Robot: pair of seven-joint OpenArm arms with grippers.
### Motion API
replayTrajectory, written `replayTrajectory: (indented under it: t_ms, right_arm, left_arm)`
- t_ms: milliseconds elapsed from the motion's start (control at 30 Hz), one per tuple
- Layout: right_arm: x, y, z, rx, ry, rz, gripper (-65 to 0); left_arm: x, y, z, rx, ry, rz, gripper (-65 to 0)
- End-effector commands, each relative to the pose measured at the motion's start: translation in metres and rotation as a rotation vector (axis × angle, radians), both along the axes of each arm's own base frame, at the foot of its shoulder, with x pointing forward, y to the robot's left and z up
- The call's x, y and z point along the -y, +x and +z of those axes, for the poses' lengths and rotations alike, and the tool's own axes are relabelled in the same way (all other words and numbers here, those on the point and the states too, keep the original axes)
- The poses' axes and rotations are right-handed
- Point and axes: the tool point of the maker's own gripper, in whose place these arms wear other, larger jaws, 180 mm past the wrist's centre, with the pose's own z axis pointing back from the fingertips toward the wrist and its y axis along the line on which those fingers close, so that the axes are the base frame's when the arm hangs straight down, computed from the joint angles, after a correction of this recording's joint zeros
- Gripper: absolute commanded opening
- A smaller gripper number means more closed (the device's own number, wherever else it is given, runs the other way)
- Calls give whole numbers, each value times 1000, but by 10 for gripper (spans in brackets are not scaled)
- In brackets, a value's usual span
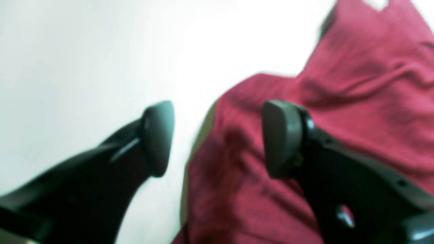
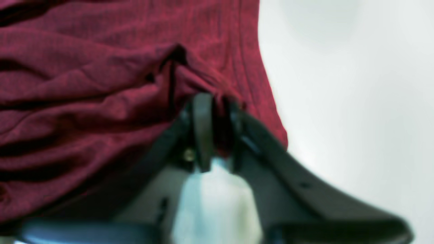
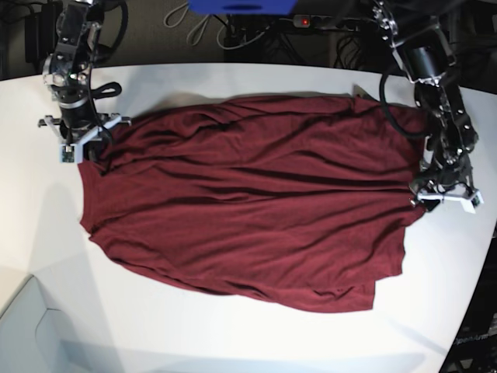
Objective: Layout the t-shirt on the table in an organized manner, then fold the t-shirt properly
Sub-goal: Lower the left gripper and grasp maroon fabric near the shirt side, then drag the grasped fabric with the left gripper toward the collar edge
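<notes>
The t-shirt (image 3: 248, 198) lies spread across the middle of the white counter (image 3: 233, 334), its body opened out into one broad sheet from about 9 o'clock to 3 o'clock. By my reading the laying-out step is close to done but not tidy: long creases run across the cloth, the 5 o'clock corner looks doubled over, and I cannot make out the sleeves as separate shapes (they may be tucked under). No fold has been made yet, so the whole folding part is left.

The left gripper (image 1: 217, 137) sits at the shirt's 3 o'clock edge with its fingers (image 1: 157, 137) well apart and nothing between them; one finger is over bare counter, the other over cloth. The right gripper (image 2: 217, 125) is at the 10 o'clock corner, its fingers nearly together with a pinch of maroon fabric caught between them.

Around the scene, cables (image 3: 194, 19) and dark equipment crowd the far side beyond the counter at 12 o'clock, well apart from the shirt. Nothing lies on the counter to block a fold; the wrinkles themselves are the main hindrance.
</notes>
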Motion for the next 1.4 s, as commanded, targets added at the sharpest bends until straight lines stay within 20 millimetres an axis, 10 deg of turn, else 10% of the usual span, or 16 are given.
replayTrajectory:
  t_ms: [0,300,600,967,1367]
  right_arm:
    - [5,8,17,59,-19,-1,-488]
    - [4,3,29,82,-34,4,-389]
    - [-26,-5,51,138,-1,19,-391]
    - [-83,-4,39,109,65,157,-391]
    - [-69,21,-19,-12,72,172,-391]
  left_arm:
    - [-9,10,27,72,47,2,-232]
    - [21,-24,66,193,62,-50,-233]
    - [76,-30,5,56,-38,-185,-234]
    - [67,8,-29,-48,-31,-164,-234]
    - [53,66,0,41,98,-152,-234]
